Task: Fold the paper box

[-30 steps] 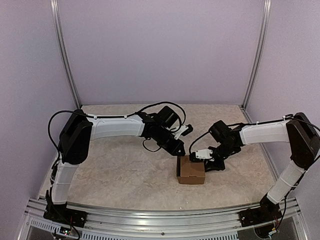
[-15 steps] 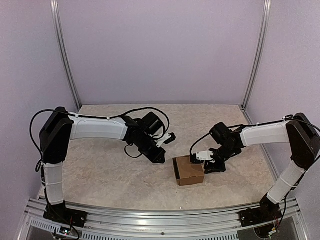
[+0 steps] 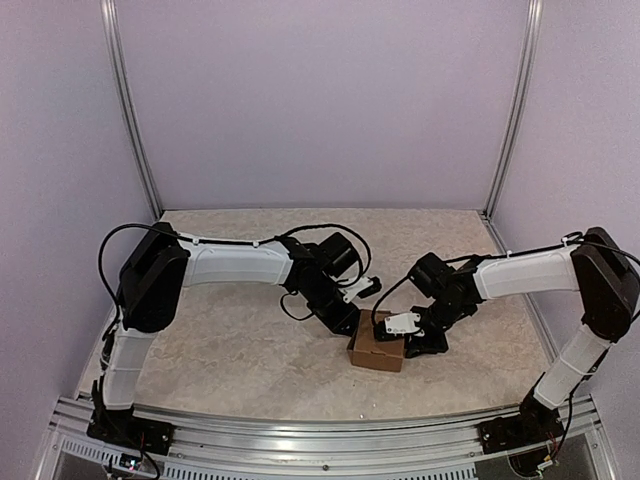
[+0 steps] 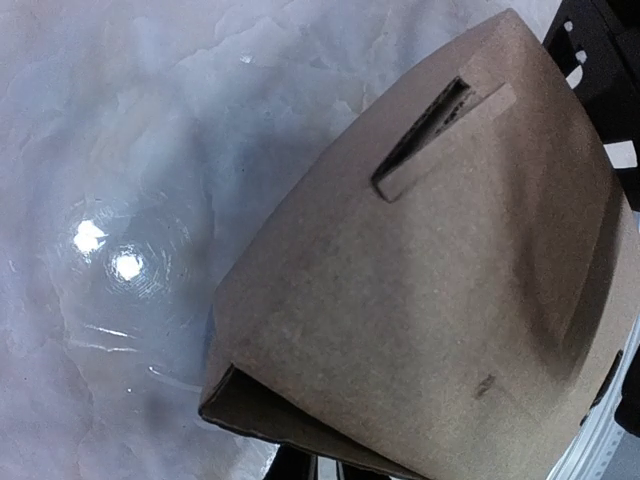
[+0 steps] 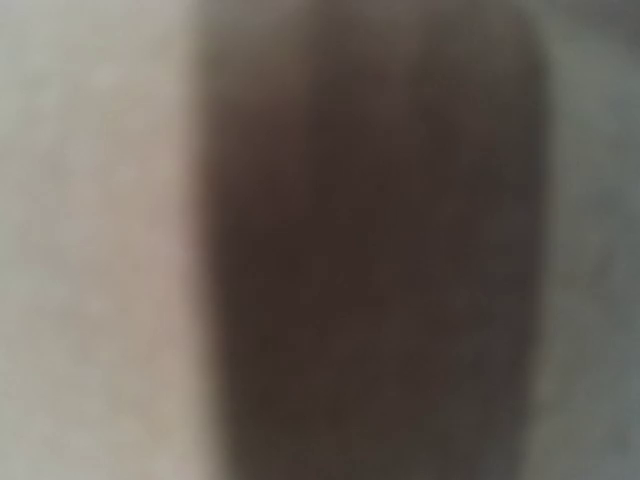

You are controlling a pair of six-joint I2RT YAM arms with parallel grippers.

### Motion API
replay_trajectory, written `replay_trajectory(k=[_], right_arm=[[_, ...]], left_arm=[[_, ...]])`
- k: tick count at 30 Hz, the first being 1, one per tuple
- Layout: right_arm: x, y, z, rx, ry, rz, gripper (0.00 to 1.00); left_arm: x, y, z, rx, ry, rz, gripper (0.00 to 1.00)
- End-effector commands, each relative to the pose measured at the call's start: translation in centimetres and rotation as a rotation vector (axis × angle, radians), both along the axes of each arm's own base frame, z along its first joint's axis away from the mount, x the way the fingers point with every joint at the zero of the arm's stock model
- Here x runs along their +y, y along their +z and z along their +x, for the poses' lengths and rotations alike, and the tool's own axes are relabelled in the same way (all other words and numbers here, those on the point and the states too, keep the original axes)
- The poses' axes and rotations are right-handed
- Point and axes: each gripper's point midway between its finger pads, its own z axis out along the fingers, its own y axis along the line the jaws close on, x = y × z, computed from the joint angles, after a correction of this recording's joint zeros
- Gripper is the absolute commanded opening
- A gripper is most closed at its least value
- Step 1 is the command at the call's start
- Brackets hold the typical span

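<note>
Paper box (image 3: 379, 349) on worktop (image 3: 230, 350), front centre, pinned between your arms. Left gripper (image 3: 349, 323) at its left upper edge, right gripper (image 3: 414, 343) against its right side. Left is shut, can't tell if right is clenched or released; right wrist view all blur. Tab (image 4: 441, 124) stands proud, not seated. Cardboard likely light, stiff, quick to crease, apt to slide: push on flat panels, brace opposite wall, spare corners.

1 paper box (image 3: 378, 350), 2 claws (L claw (image 3: 349, 323), R claw (image 3: 416, 345)), 2 arms (image 3: 240, 262) (image 3: 525, 272), 1 table (image 3: 230, 345)
</note>
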Motion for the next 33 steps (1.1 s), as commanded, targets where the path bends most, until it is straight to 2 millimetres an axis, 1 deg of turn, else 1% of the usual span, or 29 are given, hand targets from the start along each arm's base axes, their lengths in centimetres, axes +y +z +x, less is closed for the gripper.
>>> replay_trajectory(k=[1,3,6,10,11,13,15,17,18,21,22,25,27,29,30,31,33], right_arm=[[2.7,0.7,0.2,-0.025,0.053,0.070,0.24],[2.7,0.7,0.5,-0.036,0.045,0.066,0.24],[2.2,0.7,0.5,-0.044,0.037,0.047,0.24],[1.6,0.6,0.3,-0.057,0.033,0.032,0.24],[1.6,0.6,0.4,-0.060,0.031,0.032,0.24],[1.7,0.6,0.5,-0.058,0.028,0.032,0.24],[1.8,0.7,0.7,-0.060,0.025,0.032,0.24],[2.0,0.6,0.9,-0.060,0.022,0.032,0.24],[2.0,0.6,0.9,-0.059,0.020,0.031,0.24],[2.1,0.6,1.0,-0.057,0.019,0.029,0.24],[2.1,0.6,1.1,-0.056,0.018,0.028,0.24],[2.4,0.7,1.3,-0.056,0.017,0.033,0.24],[2.7,0.8,1.6,-0.056,0.010,0.041,0.24],[2.9,0.9,1.7,-0.054,0.006,0.043,0.24],[2.8,0.9,1.8,-0.054,0.004,0.040,0.24],[2.8,0.8,1.8,-0.058,0.002,0.039,0.24],[2.6,0.6,1.7,-0.061,0.001,0.031,0.24]], left_arm=[[-4.0,2.1,-0.7,-0.004,-0.061,-0.145,0.07],[-3.5,1.5,-0.4,0.003,-0.043,-0.119,0.07],[-1.6,0.2,0.4,0.024,0.009,-0.052,0.07],[2.0,0.4,2.4,0.003,0.088,0.001,0.07],[2.7,0.8,3.0,-0.007,0.101,0.005,0.07],[3.3,1.2,4.0,-0.022,0.110,0.011,0.07],[3.1,1.4,4.7,-0.032,0.104,0.007,0.07],[2.5,1.6,5.4,-0.039,0.099,-0.006,0.07],[2.2,1.2,5.7,-0.037,0.098,-0.005,0.07],[1.0,1.0,6.3,-0.028,0.089,-0.024,0.08],[0.6,1.2,6.3,-0.023,0.082,-0.035,0.07],[-1.1,1.3,5.5,-0.010,0.046,-0.061,0.07],[-2.6,1.8,4.3,0.001,0.010,-0.078,0.08],[-3.5,1.4,3.0,0.014,-0.016,-0.058,0.07],[-3.6,0.8,2.7,0.008,-0.015,-0.038,0.07],[-3.3,0.4,2.9,-0.002,0.000,-0.019,0.07],[-2.5,0.7,4.1,-0.042,0.043,-0.011,0.07]])
